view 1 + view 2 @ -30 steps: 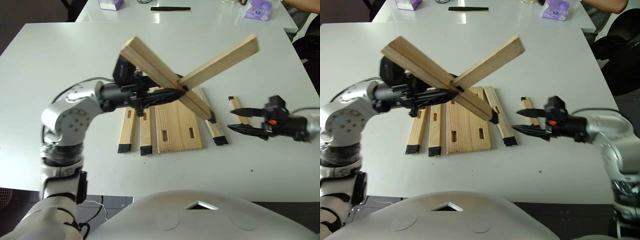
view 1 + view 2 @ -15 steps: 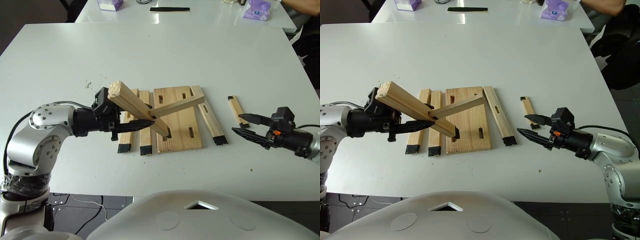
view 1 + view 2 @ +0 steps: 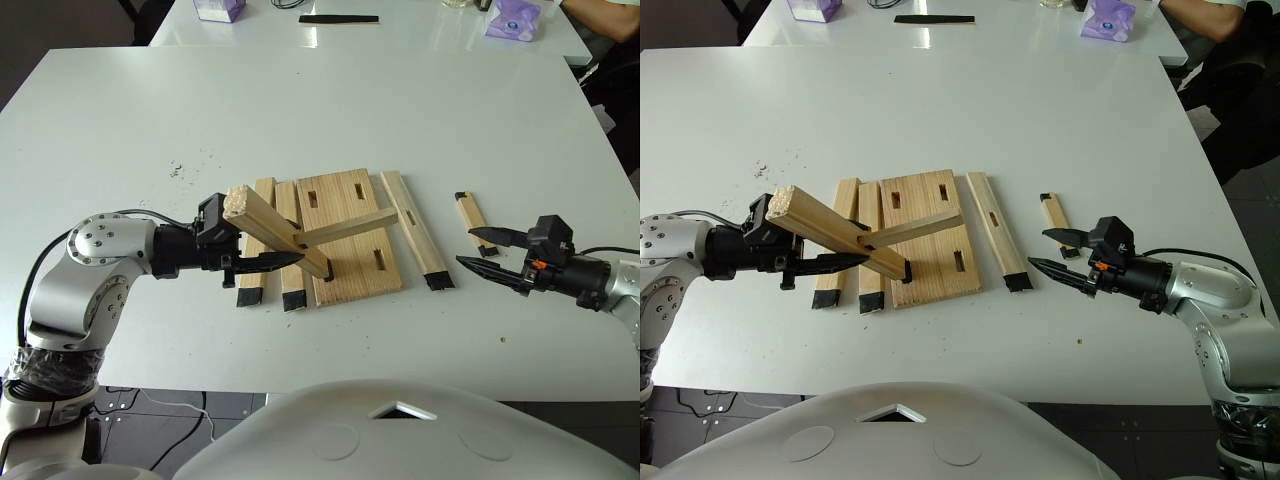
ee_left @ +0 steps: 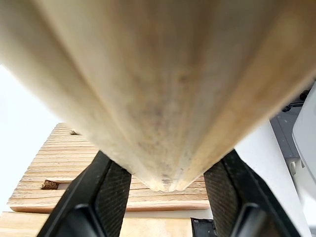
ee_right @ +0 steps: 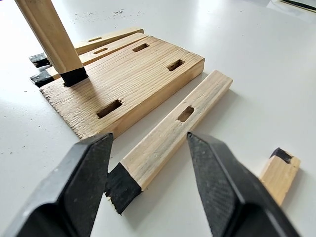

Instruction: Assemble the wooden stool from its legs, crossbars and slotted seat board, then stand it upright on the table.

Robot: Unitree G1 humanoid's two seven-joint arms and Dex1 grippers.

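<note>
Left gripper (image 3: 283, 259) clamped on joined leg (image 3: 262, 220), foot on seat board (image 3: 352, 205). Right gripper (image 3: 466, 247) spread, empty, beside short crossbar (image 3: 471, 214), over bare table (image 3: 480, 120).

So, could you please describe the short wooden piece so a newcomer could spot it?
On the white table, find the slotted seat board in the middle. Right of it lies one long leg, then the short piece, just beyond the right gripper. It is by far the shortest stick.

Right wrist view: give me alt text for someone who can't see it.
The open claw frames a loose slotted leg lying on the white table. Behind it lies the slotted seat board, where a tilted leg stands on its black tip.
</note>
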